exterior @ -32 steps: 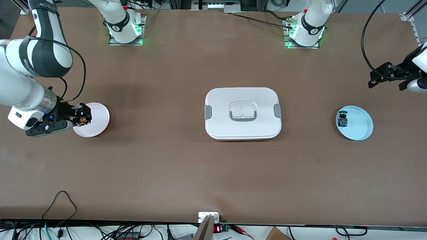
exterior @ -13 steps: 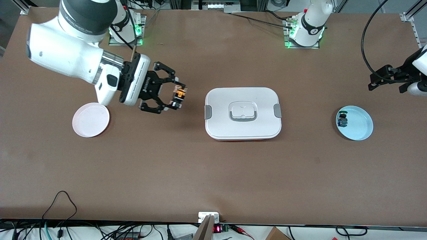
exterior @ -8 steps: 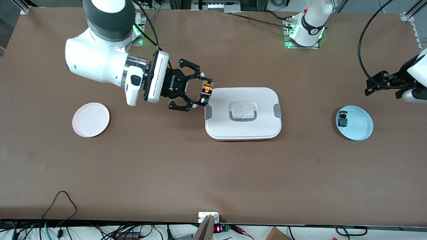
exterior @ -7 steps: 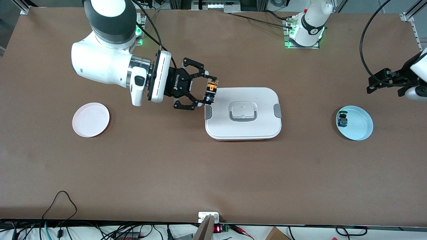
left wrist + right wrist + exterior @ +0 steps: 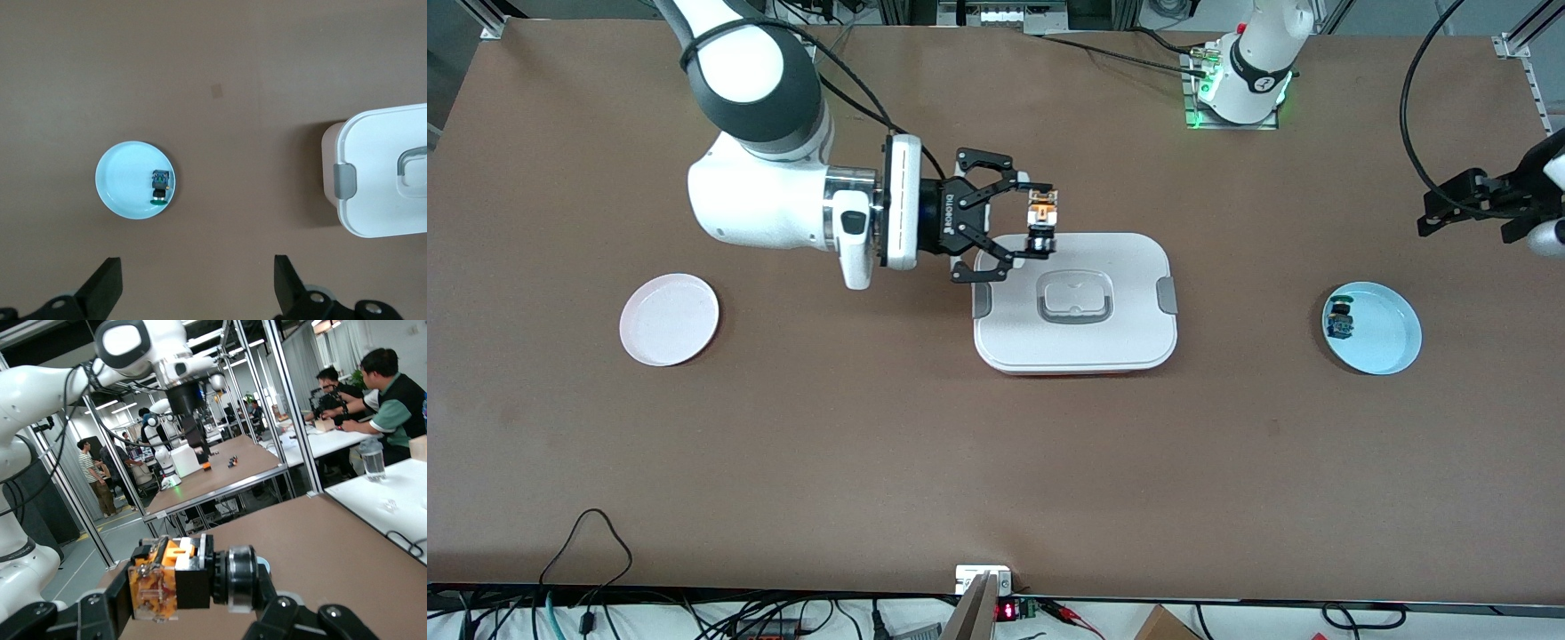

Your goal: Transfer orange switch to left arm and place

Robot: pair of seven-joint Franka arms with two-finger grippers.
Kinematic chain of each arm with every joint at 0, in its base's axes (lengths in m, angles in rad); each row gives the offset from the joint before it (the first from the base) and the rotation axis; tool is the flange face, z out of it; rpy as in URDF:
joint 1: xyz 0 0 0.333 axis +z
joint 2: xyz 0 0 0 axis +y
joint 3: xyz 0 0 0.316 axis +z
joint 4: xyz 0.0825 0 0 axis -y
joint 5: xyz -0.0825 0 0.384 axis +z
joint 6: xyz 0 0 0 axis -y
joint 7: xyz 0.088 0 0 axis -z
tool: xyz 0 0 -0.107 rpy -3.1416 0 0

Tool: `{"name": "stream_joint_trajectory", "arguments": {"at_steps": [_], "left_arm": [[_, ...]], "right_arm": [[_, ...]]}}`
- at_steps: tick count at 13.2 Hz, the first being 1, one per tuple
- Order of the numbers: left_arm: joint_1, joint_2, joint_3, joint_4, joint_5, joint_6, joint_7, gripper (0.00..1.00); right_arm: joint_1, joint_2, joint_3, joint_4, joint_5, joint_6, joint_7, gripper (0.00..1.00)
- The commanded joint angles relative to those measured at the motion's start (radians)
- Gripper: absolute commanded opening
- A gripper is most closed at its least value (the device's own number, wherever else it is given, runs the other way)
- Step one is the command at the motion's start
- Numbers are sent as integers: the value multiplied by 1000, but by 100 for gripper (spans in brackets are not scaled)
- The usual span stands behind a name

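Observation:
My right gripper (image 5: 1039, 222) is shut on the orange switch (image 5: 1040, 221), held in the air over the edge of the white box (image 5: 1074, 302) that faces the robots' bases. In the right wrist view the orange switch (image 5: 193, 577) lies crosswise between the fingers, its orange-and-white block at one end and its black cylinder at the other. My left gripper (image 5: 1449, 206) hangs open and empty over bare table at the left arm's end, near the light blue plate (image 5: 1383, 329). In the left wrist view its fingers (image 5: 107, 287) stand wide apart above the table.
A small part with a blue block (image 5: 1339, 319) lies in the light blue plate (image 5: 120, 193). An empty pink plate (image 5: 669, 318) sits at the right arm's end. The box has grey side clips (image 5: 981, 298) and a recessed lid handle (image 5: 1075, 297).
My right arm lifted the orange switch off the pink plate and carried it toward the middle, up to over the box's edge. My left gripper only drifted slightly.

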Motion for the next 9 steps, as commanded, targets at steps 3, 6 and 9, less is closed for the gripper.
{"name": "stream_joint_trajectory", "arguments": {"at_steps": [3, 6, 9], "left_arm": [[59, 23, 2, 5, -312, -172, -9, 100], [59, 42, -7, -6, -528, -225, -26, 100], [70, 65, -3, -158, -1019, -191, -134, 100]], "right_arm": [[70, 41, -8, 60, 139, 57, -86, 0], [72, 51, -8, 66, 169, 58, -155, 0], [72, 51, -11, 66, 169, 58, -183, 0]]}}
